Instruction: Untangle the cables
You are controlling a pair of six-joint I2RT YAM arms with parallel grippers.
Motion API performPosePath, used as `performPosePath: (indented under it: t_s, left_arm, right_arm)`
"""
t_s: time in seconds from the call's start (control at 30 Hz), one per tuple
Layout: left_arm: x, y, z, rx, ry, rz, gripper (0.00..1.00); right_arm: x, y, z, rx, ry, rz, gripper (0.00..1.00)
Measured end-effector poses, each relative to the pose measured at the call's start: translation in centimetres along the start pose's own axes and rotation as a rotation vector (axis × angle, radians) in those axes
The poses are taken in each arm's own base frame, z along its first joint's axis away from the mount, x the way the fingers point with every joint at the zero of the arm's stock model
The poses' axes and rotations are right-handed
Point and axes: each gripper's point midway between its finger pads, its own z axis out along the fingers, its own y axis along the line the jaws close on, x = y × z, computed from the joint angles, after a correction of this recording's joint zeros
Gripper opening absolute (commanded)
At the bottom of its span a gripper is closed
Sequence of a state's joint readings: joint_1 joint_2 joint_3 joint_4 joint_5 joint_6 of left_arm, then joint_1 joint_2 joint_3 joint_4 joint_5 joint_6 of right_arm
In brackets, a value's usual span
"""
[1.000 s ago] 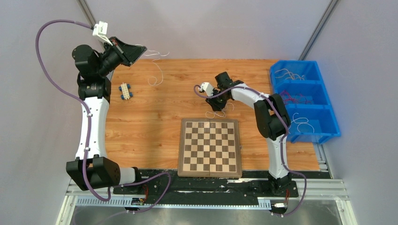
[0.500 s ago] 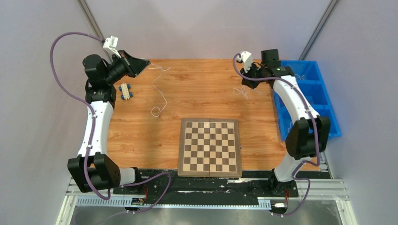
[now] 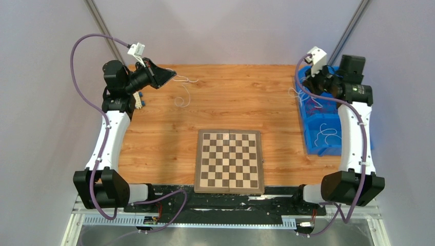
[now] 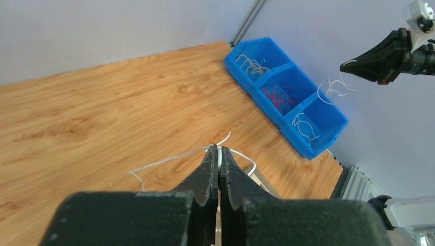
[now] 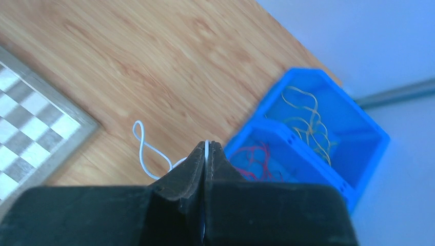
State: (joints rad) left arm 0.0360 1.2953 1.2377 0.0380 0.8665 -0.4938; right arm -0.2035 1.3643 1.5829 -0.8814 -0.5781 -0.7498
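My left gripper is shut on a thin white cable and holds it above the far left of the table; the strand loops down from the closed tips in the left wrist view. My right gripper is shut on another thin white cable at the left rim of the blue bin. In the right wrist view that cable curls below the closed tips. The two cables hang apart.
The blue bin has three compartments, holding yellow wires, red wires and white wires. A chessboard lies at the near middle. A small white and blue block sits by the left arm.
My right arm has swung from the table's middle to the blue bin at the right, carrying its white cable. My left gripper has moved right, lowering its cable.
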Motion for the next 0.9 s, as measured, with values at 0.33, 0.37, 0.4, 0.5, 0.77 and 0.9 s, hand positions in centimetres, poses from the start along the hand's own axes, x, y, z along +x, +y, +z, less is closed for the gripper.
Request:
performPosePath:
  t_s: [0.33,0.37,0.4,0.5,0.77,0.9]
  left_arm:
    - [1.5,-1.2,1.1,0.056,0.047,0.019,0.00]
    - [1.8,-1.4,1.2,0.067,0.058,0.021,0.00]
    - [2.1,-1.8,1.4,0.083,0.069,0.024,0.00]
    - [3.1,-3.3,2.1,0.136,0.113,0.032,0.00]
    - [2.9,-10.2,2.8,0.380,0.155,0.050,0.00]
    - [1.0,-12.4,2.8,0.461,0.127,0.025,0.00]
  right_arm:
    - [15.3,-4.2,-3.7,0.066,0.316,0.039,0.74]
    - [16.4,-3.8,-3.3,0.039,0.339,0.060,0.78]
    - [17.0,-3.5,-2.7,0.013,0.346,0.079,0.81]
    - [15.5,-2.3,-1.2,-0.048,0.297,0.111,0.83]
    - [-4.5,9.5,3.7,-0.329,-0.197,-0.058,0.94]
    - [-11.6,17.7,3.4,-0.505,-0.406,-0.102,0.96]
